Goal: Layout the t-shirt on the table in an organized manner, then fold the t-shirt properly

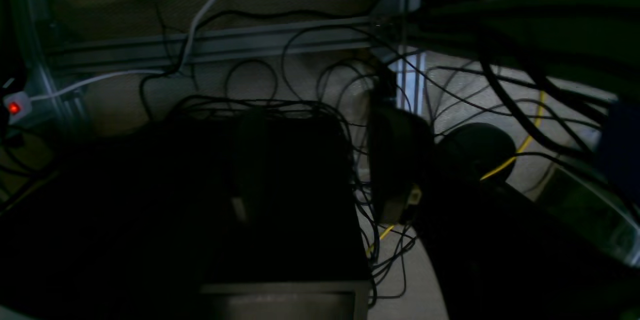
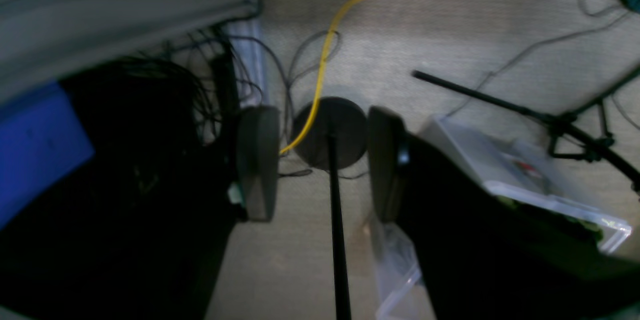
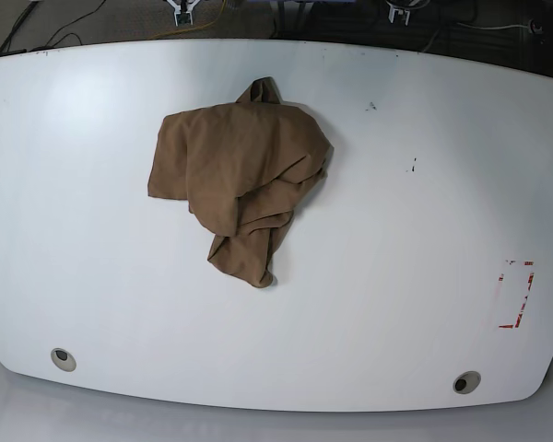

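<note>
As seen from above: broad glossy white tabletop (image 3: 396,304), rounded at the edges, smooth and hard. On it, left of centre toward the far side, tan-brown t-shirt (image 3: 240,175), soft cotton, crumpled into a wrinkly heap with a narrow tail trailing toward the near side; nothing touching or covering it. Red dashed rectangle mark (image 3: 516,295) near the right edge, well apart from the cloth. Two round grey holes (image 3: 63,359) (image 3: 466,381) at the near corners. Small black specks (image 3: 413,167) right of the shirt.

In the wrist views, only beige carpeted floor (image 2: 450,25), off the tabletop. Right gripper (image 2: 320,130) with fingers apart, holding nothing, over a round black stand base (image 2: 345,130) and a yellow cable (image 2: 325,60); clear plastic box (image 2: 525,175) to the right. Left gripper (image 1: 320,125) dim, fingers apart and empty, above a black box (image 1: 280,200) and tangled black cables (image 1: 350,85).
</note>
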